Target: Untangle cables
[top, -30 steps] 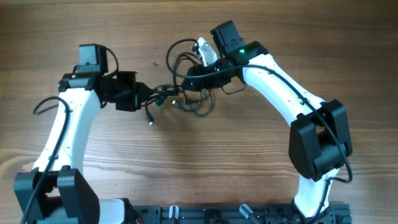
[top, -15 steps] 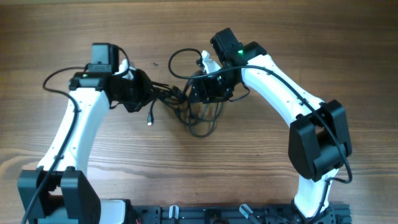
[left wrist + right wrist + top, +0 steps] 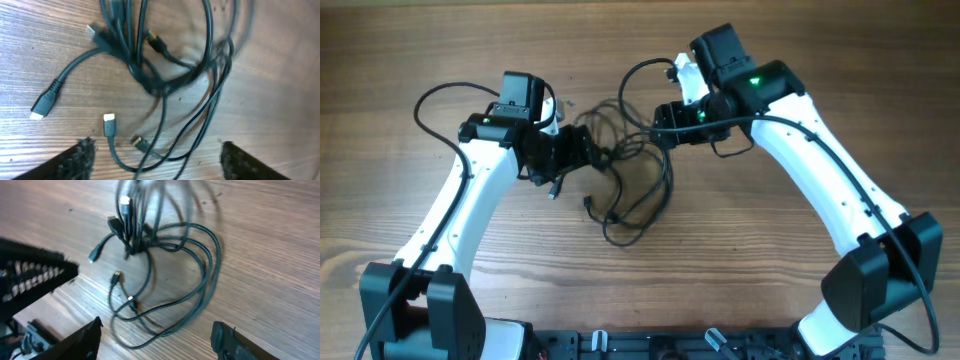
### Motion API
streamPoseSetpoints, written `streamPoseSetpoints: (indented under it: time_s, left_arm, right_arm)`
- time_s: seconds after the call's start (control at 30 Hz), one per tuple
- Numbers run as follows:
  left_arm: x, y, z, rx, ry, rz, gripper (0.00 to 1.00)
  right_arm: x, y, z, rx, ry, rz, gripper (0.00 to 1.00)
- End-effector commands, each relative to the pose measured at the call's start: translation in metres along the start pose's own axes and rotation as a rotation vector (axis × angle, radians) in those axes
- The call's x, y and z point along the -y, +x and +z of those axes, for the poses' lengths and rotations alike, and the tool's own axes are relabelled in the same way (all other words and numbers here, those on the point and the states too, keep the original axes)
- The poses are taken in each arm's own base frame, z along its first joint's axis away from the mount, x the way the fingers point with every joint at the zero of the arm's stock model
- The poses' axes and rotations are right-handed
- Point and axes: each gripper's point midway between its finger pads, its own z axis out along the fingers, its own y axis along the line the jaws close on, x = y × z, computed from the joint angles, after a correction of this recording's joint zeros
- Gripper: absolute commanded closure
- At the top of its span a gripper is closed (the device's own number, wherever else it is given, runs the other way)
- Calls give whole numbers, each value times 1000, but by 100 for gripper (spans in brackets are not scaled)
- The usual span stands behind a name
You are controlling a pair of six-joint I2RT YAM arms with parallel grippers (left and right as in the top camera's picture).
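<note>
The cables [image 3: 632,190] lie in a loose black tangle on the wooden table between my two arms. In the left wrist view the cables [image 3: 165,82] knot together in the middle, with several silvery and gold plug tips spread around. My left gripper [image 3: 157,161] is open, its fingers wide apart, and loops lie on the table between them without being pinched. From overhead, the left gripper [image 3: 582,155] sits at the tangle's left edge. My right gripper [image 3: 155,341] is open above the cables [image 3: 165,255], holding nothing. Overhead, the right gripper [image 3: 662,118] hovers at the tangle's upper right.
Bare wooden table [image 3: 820,60] surrounds the tangle. A black rail [image 3: 700,345] runs along the front edge. The left arm's own thick wire [image 3: 425,100] arcs out to the far left. The left arm's gripper body [image 3: 30,280] shows at the left of the right wrist view.
My left gripper has opened and let go of the cables, which now lie spread in looser loops. Both arms shifted right, and the right gripper moved back from the bundle.
</note>
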Motion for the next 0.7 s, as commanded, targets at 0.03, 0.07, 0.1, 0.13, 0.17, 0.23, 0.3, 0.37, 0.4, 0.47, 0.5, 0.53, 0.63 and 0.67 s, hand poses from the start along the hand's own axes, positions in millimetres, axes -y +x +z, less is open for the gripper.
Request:
streamPoseSetpoints:
  time_s: [0.03, 0.07, 0.1, 0.13, 0.17, 0.23, 0.3, 0.37, 0.4, 0.47, 0.5, 0.53, 0.63, 0.67]
  left_arm:
    - [0, 3, 7, 31, -84, -53, 21]
    - [4, 2, 10, 45, -94, -52, 21]
    - [16, 0, 18, 74, -100, -20, 21]
    - [25, -2, 24, 98, -103, 19, 21]
    - [33, -7, 31, 141, -120, 61, 21]
    - [41, -18, 41, 213, -156, 113, 19]
    - [43, -31, 48, 275, -189, 160, 18]
    - [46, -45, 55, 322, -197, 220, 17]
    - [47, -51, 58, 339, -197, 237, 18]
    - [50, -63, 68, 379, -187, 240, 18]
    - [54, -70, 74, 401, -171, 241, 17]
    - [56, -73, 78, 412, -163, 243, 18]
    - [60, -78, 91, 422, -141, 250, 20]
    - [61, -76, 94, 410, -135, 253, 20]
  right_arm:
    - [1, -10, -9, 46, 19, -22, 25]
    - [2, -11, -10, 50, 24, -23, 24]
    - [4, -12, -9, 52, 35, -22, 23]
    - [5, -12, -10, 54, 43, -20, 23]
    - [7, -12, -10, 55, 51, -19, 23]
    - [9, -13, -10, 57, 55, -13, 23]
    - [13, -13, -12, 57, 59, -3, 23]
    - [18, -14, -13, 59, 63, 8, 23]
    - [19, -15, -14, 61, 64, 11, 23]
    - [23, -16, -15, 64, 67, 19, 23]
    - [24, -16, -15, 64, 68, 21, 23]
    - [24, -15, -15, 63, 69, 23, 23]
    - [25, -15, -16, 61, 70, 24, 23]
    - [25, -15, -16, 61, 70, 24, 23]
